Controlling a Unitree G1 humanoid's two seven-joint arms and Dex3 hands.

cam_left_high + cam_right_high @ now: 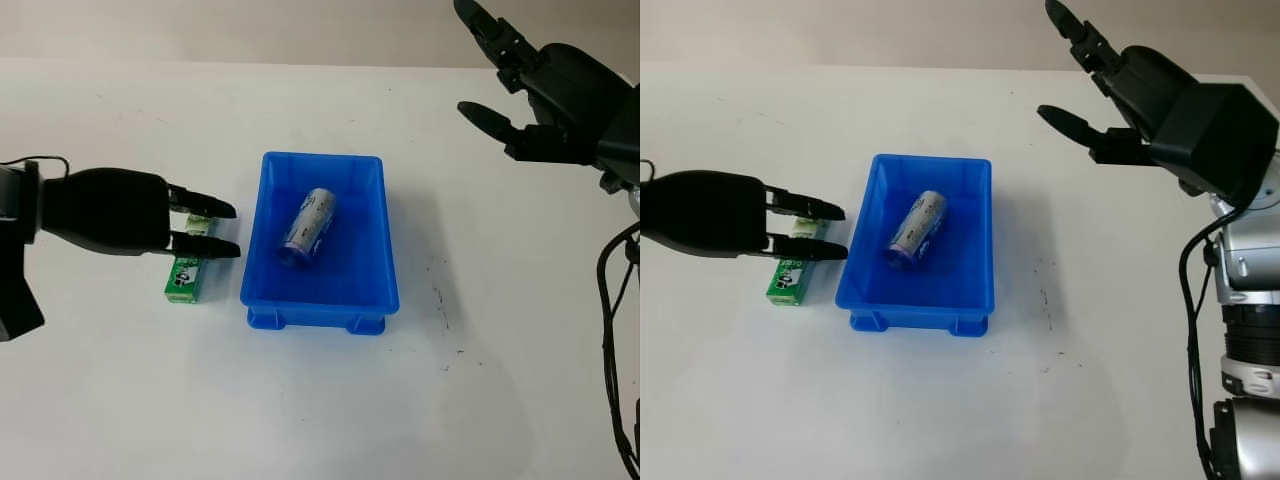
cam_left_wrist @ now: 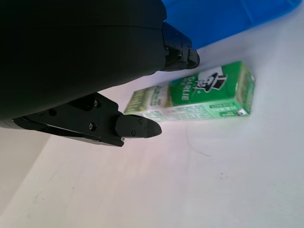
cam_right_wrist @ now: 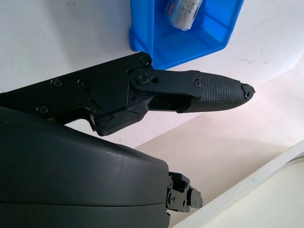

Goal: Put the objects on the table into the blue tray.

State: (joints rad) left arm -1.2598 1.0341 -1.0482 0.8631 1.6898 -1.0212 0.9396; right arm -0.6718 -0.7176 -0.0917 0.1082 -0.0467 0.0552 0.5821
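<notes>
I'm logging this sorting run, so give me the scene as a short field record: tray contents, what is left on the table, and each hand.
tray: blue tray, mid-table
in tray: silver can, on its side
outside tray: green box, flat on table, left of tray
left hand: open, above the box, not gripping
right hand: open, raised at far right
remaining: green box
</notes>
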